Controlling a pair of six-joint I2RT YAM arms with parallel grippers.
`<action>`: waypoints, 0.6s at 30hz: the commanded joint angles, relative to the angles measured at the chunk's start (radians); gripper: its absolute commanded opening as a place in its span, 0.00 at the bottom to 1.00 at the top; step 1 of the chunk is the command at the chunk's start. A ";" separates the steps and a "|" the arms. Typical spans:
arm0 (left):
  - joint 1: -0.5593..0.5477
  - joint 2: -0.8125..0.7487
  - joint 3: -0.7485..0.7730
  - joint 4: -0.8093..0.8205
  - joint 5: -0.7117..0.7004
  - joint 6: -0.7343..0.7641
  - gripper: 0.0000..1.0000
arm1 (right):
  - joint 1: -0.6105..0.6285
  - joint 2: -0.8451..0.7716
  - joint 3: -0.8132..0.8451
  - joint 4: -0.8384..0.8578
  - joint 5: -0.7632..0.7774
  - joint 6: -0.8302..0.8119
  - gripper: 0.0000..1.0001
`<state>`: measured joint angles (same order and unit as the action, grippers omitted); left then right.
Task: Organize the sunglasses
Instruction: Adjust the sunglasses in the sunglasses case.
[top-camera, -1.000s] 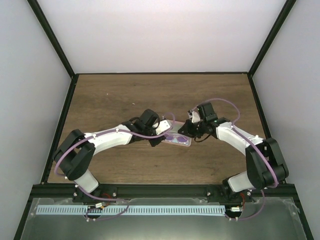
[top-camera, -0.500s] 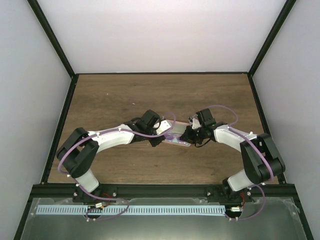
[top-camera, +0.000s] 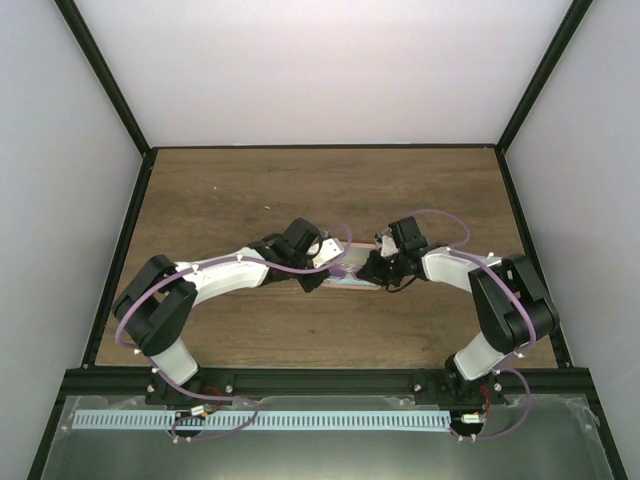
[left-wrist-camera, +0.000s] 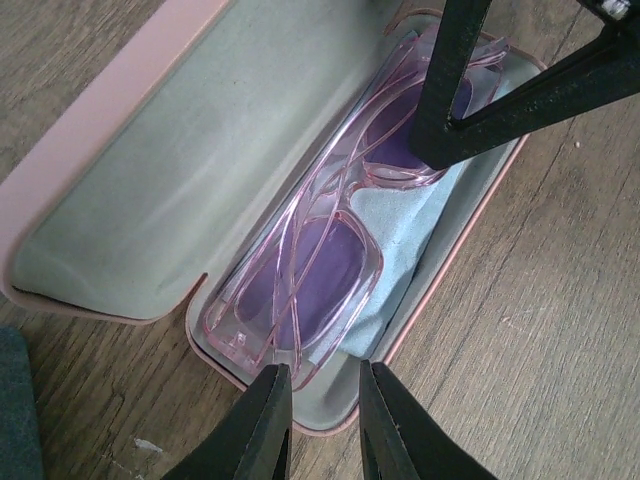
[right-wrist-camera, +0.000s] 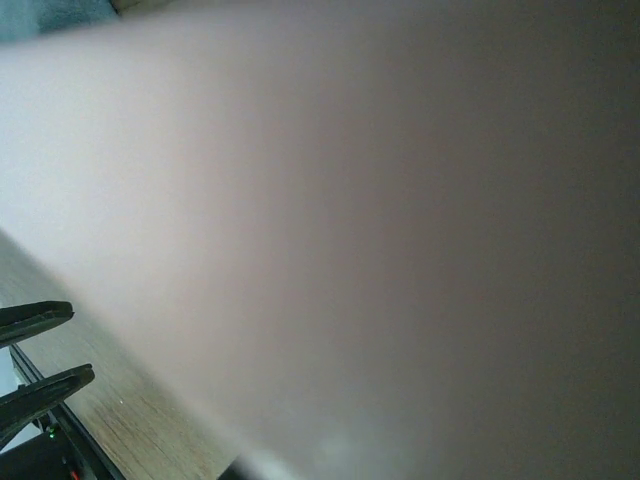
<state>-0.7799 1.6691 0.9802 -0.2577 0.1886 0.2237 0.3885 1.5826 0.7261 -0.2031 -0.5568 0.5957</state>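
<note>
An open pink case (left-wrist-camera: 120, 80) lies at mid-table, also seen in the top view (top-camera: 352, 281). The pinkish-purple sunglasses (left-wrist-camera: 320, 270) lie folded in its tray on a pale blue cloth (left-wrist-camera: 420, 215). My left gripper (left-wrist-camera: 325, 385) hovers over the case's near end, jaws a little apart and empty. My right gripper (top-camera: 372, 268) reaches in from the right. One of its black fingers (left-wrist-camera: 445, 90) rests on a lens of the glasses. Its own view is mostly filled by a blurred pinkish surface, but its jaw tips show at the lower left.
The two arms meet over the case at the centre of the wooden table (top-camera: 250, 190). A dark blue-grey edge (left-wrist-camera: 10, 400) shows at the lower left of the left wrist view. Black frame rails and white walls bound the table.
My right gripper has moved down onto the case and the glasses. The left arm has hardly moved.
</note>
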 joint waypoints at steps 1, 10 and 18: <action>0.000 -0.028 0.031 -0.005 0.000 0.001 0.21 | 0.007 0.039 0.008 -0.019 0.011 0.000 0.01; -0.003 0.004 0.040 -0.007 -0.005 -0.009 0.21 | 0.008 -0.094 0.037 -0.070 0.000 -0.021 0.02; -0.008 0.020 0.025 0.016 -0.031 -0.041 0.21 | 0.008 -0.200 0.049 -0.124 0.013 -0.041 0.06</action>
<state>-0.7815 1.6726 0.9951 -0.2657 0.1749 0.2081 0.3897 1.4178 0.7322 -0.2806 -0.5587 0.5789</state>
